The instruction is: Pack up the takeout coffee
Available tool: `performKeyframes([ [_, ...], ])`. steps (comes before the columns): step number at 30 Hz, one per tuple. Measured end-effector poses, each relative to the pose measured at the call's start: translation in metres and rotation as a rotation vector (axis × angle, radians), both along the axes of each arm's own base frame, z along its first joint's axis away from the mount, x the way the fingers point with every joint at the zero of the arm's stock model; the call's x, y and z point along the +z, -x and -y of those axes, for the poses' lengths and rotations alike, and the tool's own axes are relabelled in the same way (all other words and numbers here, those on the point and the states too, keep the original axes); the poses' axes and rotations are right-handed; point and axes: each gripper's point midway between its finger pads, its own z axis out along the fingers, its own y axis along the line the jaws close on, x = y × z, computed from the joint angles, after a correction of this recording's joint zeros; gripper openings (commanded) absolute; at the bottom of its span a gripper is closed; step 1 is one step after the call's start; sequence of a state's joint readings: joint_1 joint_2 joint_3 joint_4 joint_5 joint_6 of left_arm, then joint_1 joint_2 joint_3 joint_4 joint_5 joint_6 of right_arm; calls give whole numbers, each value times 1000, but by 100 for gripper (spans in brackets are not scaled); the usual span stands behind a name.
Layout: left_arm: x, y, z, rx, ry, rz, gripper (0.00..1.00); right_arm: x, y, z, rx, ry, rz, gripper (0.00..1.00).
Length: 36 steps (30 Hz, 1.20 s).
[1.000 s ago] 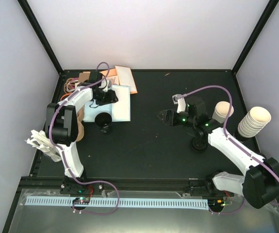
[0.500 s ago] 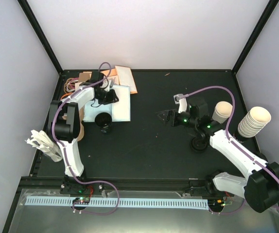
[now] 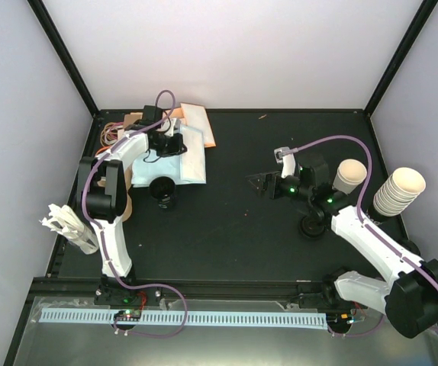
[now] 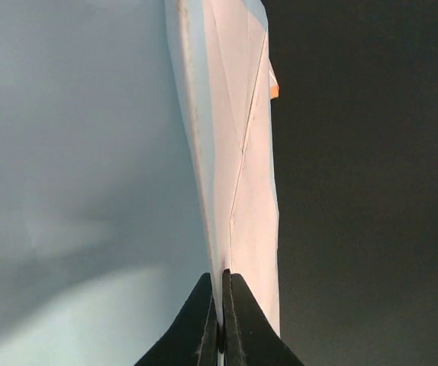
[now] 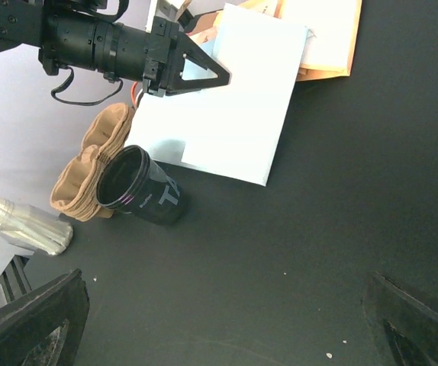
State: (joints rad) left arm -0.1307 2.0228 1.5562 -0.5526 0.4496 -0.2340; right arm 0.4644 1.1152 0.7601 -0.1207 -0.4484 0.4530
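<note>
While the left pincer [image 4: 220, 329] is pinched shut on the edge of the white paper bag [image 4: 238, 183], the takeout coffee [image 3: 311, 227] stands straight up on the counter [image 3: 234, 221] well apart, its black lid facing up, partly under the right arm [image 3: 356, 225]. The right pincer [image 3: 259, 183] hangs wide open, holding nothing.

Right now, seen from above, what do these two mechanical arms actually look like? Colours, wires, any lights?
The left arm and right arm share white shells and chunky black joints. A purple cable loops loosely along each. Small green lights glow near the right arm's wrist. The left gripper and right gripper are black, each with two pointed, wedge-shaped fingers.
</note>
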Motion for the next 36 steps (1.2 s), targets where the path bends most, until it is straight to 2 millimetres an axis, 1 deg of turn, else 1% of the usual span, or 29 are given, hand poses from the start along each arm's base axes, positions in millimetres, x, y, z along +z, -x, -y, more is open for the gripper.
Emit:
performKeyframes([
  [3,2,-1,0,-5,-3,7,2,0,0,0,0,0,2,100],
  [5,10,-5,1,-10,-4,23,2,0,0,0,0,1,2,100],
  [10,41,-20,3,-16,4,105,2,1,1,1,-4,3,3,100],
  [17,82,-24,11,-49,32,201,2,7,3,6,-23,5,20,100],
  [21,108,-24,22,-76,45,260,2,11,5,10,-37,6,34,100],
  [23,121,-21,28,-90,52,287,2,12,6,12,-45,8,40,100],
  [28,156,-6,42,-128,77,352,2,14,7,17,-68,15,53,100],
  [33,196,15,59,-181,119,421,2,21,6,22,-93,18,78,100],
  [36,220,35,74,-221,136,463,2,29,8,27,-113,14,103,100],
])
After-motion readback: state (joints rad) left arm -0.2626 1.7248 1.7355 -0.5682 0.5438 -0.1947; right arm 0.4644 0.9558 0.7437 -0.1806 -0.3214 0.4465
